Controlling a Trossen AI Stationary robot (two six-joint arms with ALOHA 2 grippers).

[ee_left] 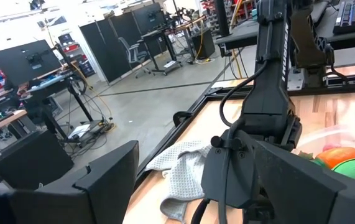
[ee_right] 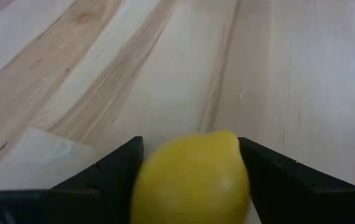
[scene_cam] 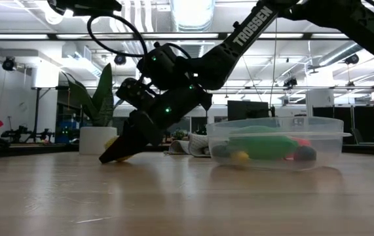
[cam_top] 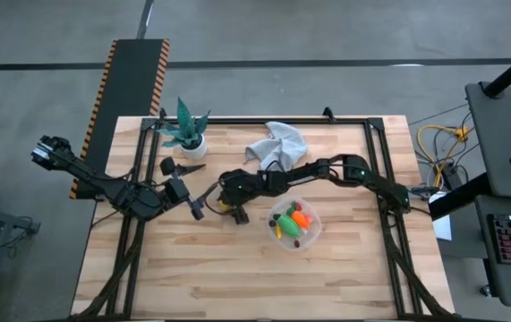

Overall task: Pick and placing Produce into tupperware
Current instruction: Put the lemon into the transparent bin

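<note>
Tupperware (cam_top: 294, 224), clear round tub on the tabletop: already holds an orange carrot (cam_top: 301, 215), a green piece (cam_top: 288, 224), yellow sliver and small berries. Lemon (ee_right: 193, 177): still out, on the wood just beside the tupperware, on its plant-ward side. Right claw (cam_top: 228, 208): low over the lemon, fingers set either side of it and narrowing, grip not yet sure. Left claw (cam_top: 186, 200): wide, holding nothing, waiting beyond the lemon from the tupperware. Judged status: nearly complete; the lemon seems the last piece to lift and drop in
</note>
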